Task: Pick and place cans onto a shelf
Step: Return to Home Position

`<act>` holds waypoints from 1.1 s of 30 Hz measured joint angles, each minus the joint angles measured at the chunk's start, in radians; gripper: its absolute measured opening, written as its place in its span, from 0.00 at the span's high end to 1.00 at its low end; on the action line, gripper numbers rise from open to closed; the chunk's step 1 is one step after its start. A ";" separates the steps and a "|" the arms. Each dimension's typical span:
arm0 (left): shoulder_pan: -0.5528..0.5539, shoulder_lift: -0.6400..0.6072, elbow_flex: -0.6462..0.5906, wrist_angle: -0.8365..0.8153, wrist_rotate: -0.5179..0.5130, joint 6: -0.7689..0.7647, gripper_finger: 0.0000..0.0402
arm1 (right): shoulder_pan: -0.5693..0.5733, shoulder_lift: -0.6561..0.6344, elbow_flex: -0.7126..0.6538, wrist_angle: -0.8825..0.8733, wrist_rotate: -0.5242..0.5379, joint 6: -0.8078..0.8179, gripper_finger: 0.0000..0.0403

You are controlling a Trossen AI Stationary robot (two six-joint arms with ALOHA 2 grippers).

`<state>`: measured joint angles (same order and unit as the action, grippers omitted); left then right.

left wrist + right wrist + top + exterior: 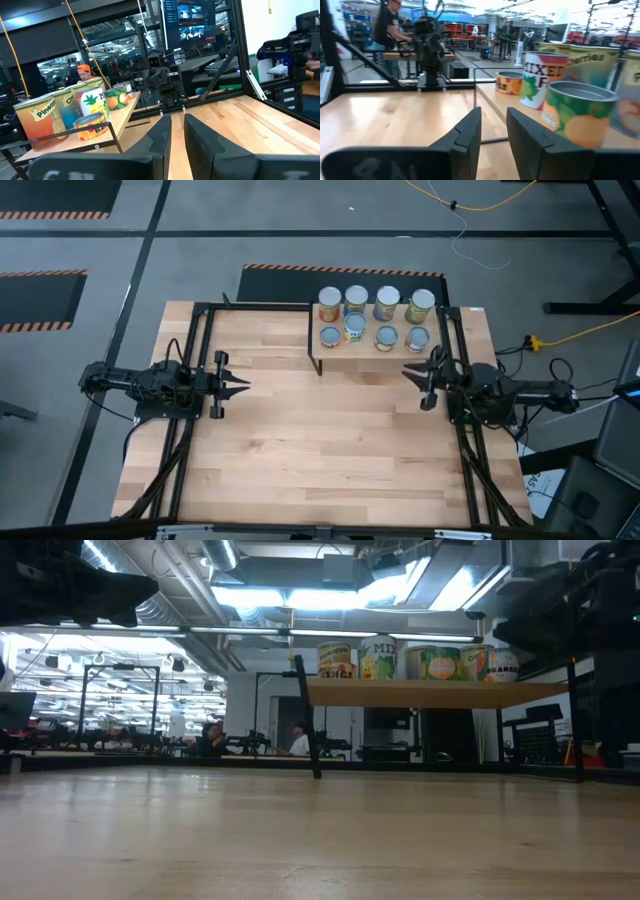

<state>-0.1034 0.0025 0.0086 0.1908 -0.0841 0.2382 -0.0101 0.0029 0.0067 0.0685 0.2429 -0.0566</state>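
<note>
Now cans (386, 304) top the shelf (420, 693), left pincer (243, 387) and right pincer (408, 373) nearby.

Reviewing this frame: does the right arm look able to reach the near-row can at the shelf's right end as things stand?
Probably yes. The right gripper sits just short of that can, nothing stands between them, and its jaws are empty, with a gap between them.
</note>
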 joint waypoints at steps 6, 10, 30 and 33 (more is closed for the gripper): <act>0.000 0.000 0.000 0.000 0.000 0.000 0.89 | -0.063 0.001 0.000 -0.003 0.000 0.000 0.76; 0.000 0.000 0.000 0.000 0.000 0.000 0.89 | -0.100 0.001 0.000 -0.004 -0.021 -0.005 0.76; 0.000 0.000 0.000 -0.004 0.000 -0.001 0.89 | -0.169 0.002 0.000 -0.045 -0.271 -0.026 0.76; 0.000 0.000 0.000 -0.007 0.000 0.000 0.89 | -0.169 0.002 0.000 -0.045 -0.270 0.003 0.76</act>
<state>-0.1034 0.0025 0.0086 0.1840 -0.0841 0.2382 -0.1795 0.0048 0.0067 0.0238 -0.0274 -0.0537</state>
